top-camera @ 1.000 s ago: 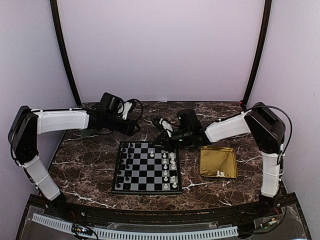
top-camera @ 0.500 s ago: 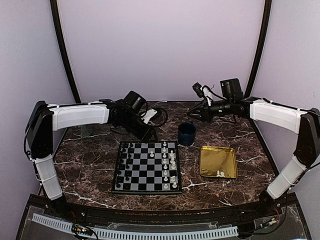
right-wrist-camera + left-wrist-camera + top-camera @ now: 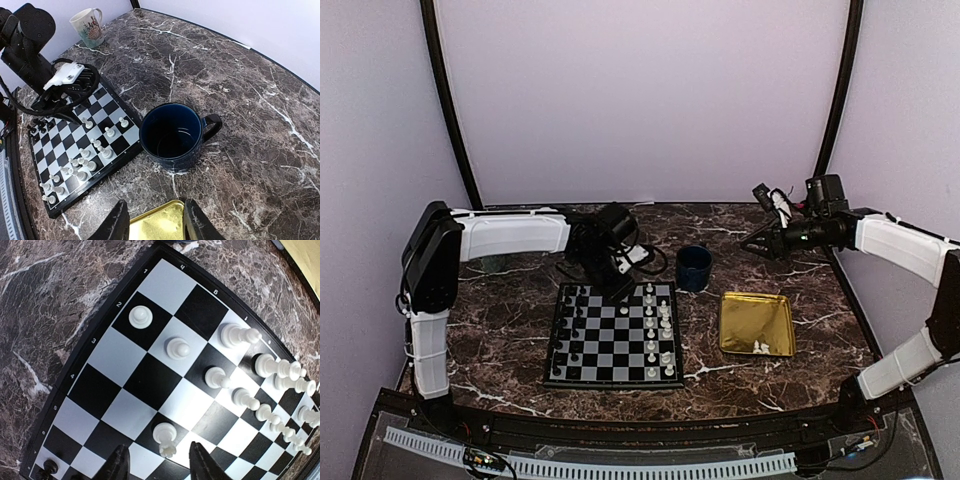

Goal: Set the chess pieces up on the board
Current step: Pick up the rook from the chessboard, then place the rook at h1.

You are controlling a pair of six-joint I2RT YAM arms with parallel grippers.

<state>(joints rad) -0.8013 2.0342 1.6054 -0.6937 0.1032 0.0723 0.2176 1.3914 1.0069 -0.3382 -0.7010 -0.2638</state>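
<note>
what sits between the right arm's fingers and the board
A dark blue mug, standing upright; the top and right wrist views both show it.

The right gripper (image 3: 752, 244) is gone from the far edge of the board (image 3: 605, 345)! It swings up and away to the right and now sits at the back right, beyond the tray (image 3: 750, 315). That uncovers the mug (image 3: 694, 268), which was hidden under the arm a second ago. Meanwhile the left gripper (image 3: 621, 290) comes in from the back left, sliding right and forward. It now hangs over the board's far rows, with a white piece (image 3: 165, 437) just ahead of its parted fingers (image 3: 119, 465).
</note>
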